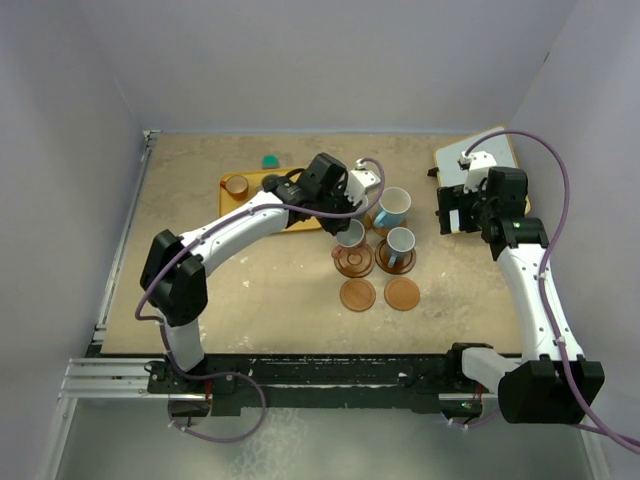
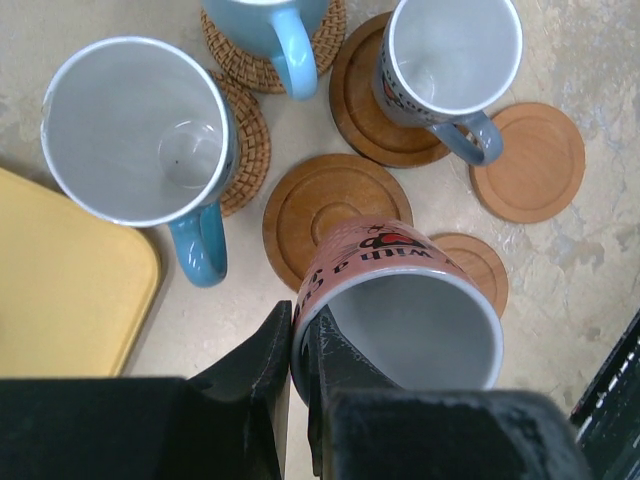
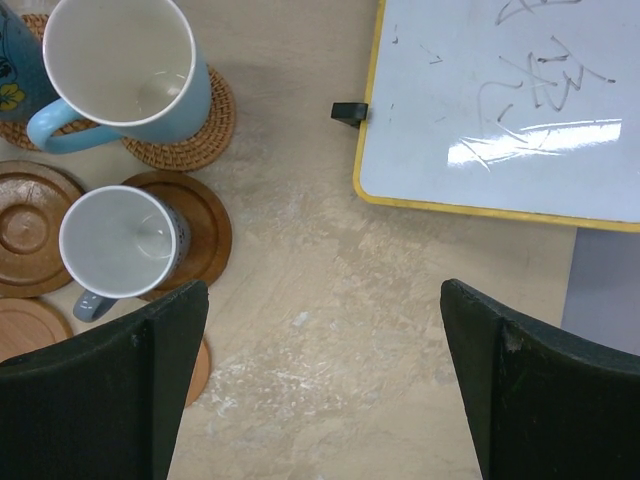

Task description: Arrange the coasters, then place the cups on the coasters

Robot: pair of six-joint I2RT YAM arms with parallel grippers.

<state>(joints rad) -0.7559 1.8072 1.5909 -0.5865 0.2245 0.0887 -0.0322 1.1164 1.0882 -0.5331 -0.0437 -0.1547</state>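
1. Cups first: farthest left, we see an orange-brown cup (image 1: 237, 185) standing on the yellow tray (image 1: 257, 181).
2. Our left gripper (image 2: 297, 335) is clamped on the rim of a pink printed cup (image 2: 400, 300), over an empty ringed coaster (image 2: 320, 205); we cannot tell whether they touch.
3. A large light blue cup (image 2: 135, 130) sits on a woven coaster (image 2: 248, 140), and a grey cup (image 2: 455, 55) on a dark coaster (image 2: 365, 110).
4. A plain coaster (image 2: 530, 160) lies bare.
5. Our right gripper (image 3: 320, 300) gapes wide, holding nothing, near the whiteboard (image 3: 500, 100).
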